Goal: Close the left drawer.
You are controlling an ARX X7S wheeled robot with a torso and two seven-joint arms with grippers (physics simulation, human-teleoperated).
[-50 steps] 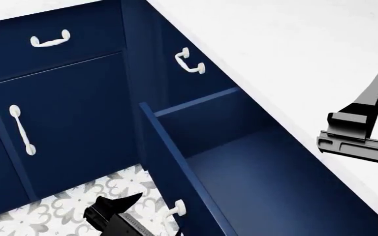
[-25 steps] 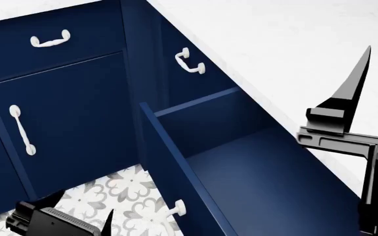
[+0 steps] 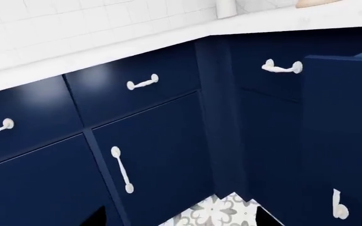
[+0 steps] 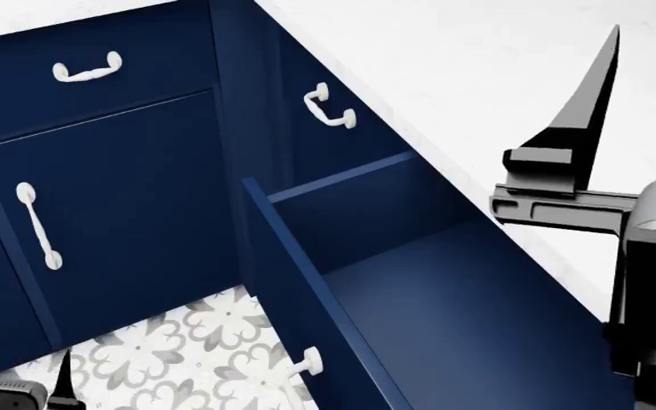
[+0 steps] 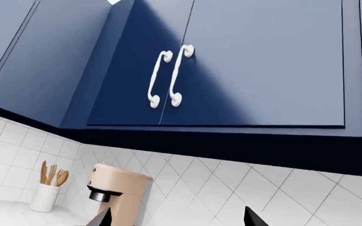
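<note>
The left drawer [image 4: 465,316] stands pulled out, a deep navy box, plain inside. Its front panel faces the floor side with the white curved handle [image 4: 305,363] low on it. In the left wrist view the drawer front [image 3: 344,141] is at the edge, and its handle [image 3: 339,211] shows. My left gripper [image 4: 20,380] is low over the floor, left of the drawer front and apart from it; its jaws are open and empty [image 3: 177,221]. My right gripper [image 4: 579,162] points up above the drawer's counter side, open and empty [image 5: 179,220].
A white counter [image 4: 511,77] runs behind the drawer. There is a shut drawer with a handle [image 4: 86,70], a cabinet door with a long handle [image 4: 38,226], and another shut drawer handle [image 4: 330,107]. The patterned floor [image 4: 191,350] is below. The right wrist view shows upper cabinets [image 5: 168,77] and a stand mixer [image 5: 115,190].
My left gripper has moved left and down toward the view's lower left corner, away from the drawer handle. My right gripper has moved left, over the drawer's edge. The drawer has not moved.
</note>
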